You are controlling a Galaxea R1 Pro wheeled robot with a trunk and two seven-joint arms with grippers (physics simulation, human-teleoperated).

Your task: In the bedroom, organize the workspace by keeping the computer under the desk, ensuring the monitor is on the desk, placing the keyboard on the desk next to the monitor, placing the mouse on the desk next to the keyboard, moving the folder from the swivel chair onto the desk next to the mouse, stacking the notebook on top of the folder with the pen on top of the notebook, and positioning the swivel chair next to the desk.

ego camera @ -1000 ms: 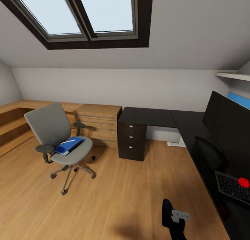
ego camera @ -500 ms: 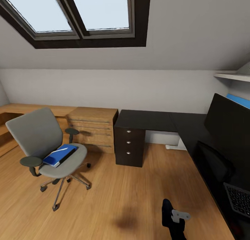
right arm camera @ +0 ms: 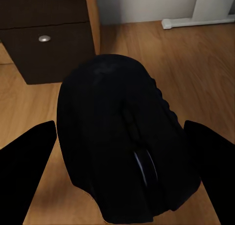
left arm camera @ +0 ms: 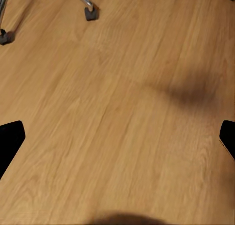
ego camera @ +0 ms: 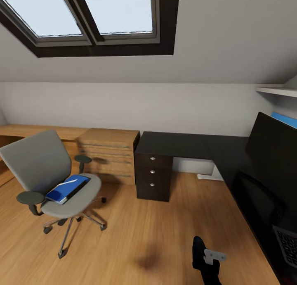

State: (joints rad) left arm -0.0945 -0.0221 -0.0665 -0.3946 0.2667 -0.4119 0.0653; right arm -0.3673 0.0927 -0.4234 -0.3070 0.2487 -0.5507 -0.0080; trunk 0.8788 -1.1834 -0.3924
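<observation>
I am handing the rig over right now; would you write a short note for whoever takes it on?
Left gripper: jaws open, empty, over the floor.
Right gripper: jaws closed on the mouse, held in the air near the desk drawers.
Monitor and keyboard are on the desk.
Folder lies on the swivel chair, which stands away from the desk.
Left to do: place mouse, move folder, stack notebook and pen, bring chair over.

- Bright, even daylight enters through the skylight [ego camera: 88,16] at 11 o'clock in the head view; its panes are washed out pale.
- Soft blurred shadows lie on the wooden floor [ego camera: 144,231].
- Wide-angle stretching bends the edges.
- The desk [ego camera: 181,142] top stays very dark, with little detail.
</observation>
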